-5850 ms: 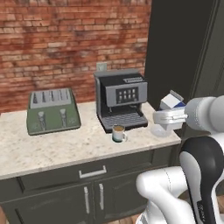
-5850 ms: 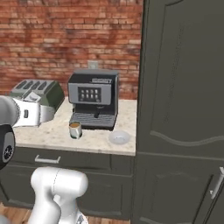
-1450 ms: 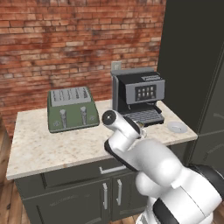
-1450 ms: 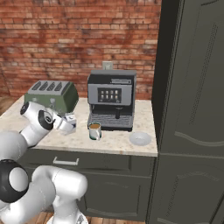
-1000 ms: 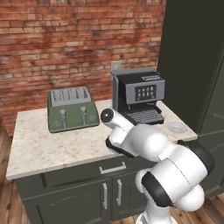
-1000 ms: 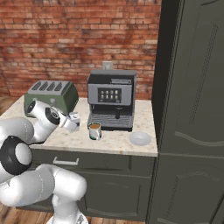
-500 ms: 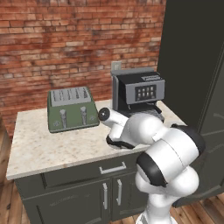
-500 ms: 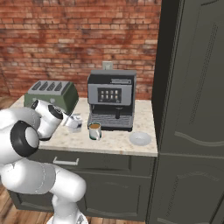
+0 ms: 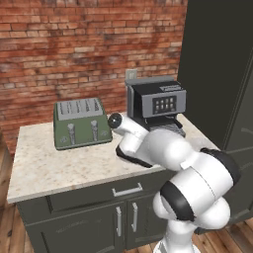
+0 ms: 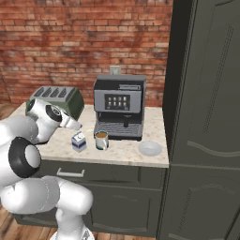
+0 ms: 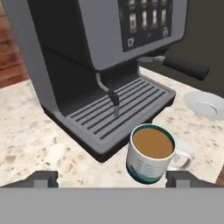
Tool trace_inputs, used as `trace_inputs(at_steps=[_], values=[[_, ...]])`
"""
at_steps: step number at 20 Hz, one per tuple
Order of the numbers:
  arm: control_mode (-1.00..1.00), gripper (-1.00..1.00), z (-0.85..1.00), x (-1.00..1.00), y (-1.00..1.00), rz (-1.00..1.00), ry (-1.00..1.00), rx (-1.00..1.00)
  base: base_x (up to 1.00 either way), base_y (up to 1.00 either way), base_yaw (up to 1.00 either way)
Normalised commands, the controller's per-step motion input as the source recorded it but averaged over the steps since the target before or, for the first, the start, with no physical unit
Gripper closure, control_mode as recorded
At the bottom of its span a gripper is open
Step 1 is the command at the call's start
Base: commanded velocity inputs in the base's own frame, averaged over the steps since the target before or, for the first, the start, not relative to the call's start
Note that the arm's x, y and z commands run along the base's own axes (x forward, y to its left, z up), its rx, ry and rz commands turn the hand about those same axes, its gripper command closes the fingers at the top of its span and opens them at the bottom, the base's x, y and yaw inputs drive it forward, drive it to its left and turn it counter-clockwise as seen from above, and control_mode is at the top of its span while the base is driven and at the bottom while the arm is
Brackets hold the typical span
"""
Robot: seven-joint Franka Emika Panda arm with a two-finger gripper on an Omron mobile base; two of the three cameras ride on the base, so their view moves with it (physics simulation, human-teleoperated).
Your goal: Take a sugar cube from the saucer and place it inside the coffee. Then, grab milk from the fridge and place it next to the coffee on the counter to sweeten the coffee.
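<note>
Standing beside the coffee mug [image 10: 101,140], the milk carton [image 10: 78,141] was delivered.
Jaws stood apart, the gripper [image 11: 112,178] holding nothing just before the mug; carton touching the counter [image 10: 122,152], saucer [image 10: 150,148] right of the mug, espresso machine [image 10: 119,112] behind.

Brown coffee in a white and teal-green mug; white, blue-labelled milk [image 10: 78,141] beside it; beige speckled counter [image 10: 123,153]; green toaster [image 9: 81,122].
</note>
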Motion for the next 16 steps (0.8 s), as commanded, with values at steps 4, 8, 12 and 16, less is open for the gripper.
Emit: trace_inputs(at_steps=[4,8,12,16], values=[[-1.0,-1.0,1.0,-0.65,0.02,-0.01,-0.11,0.0,0.0,0.0,0.0],[-1.0,-1.0,1.0,-1.0,0.0,0.0,-0.18,0.0,0.0,0.0,0.0],[-1.0,-1.0,0.95,-1.0,-0.33,0.01,-0.3,0.01,0.0,0.0,0.0],[-1.0,-1.0,0.64,-1.0,-0.98,0.05,-0.36,0.18,0.0,0.0,0.0]])
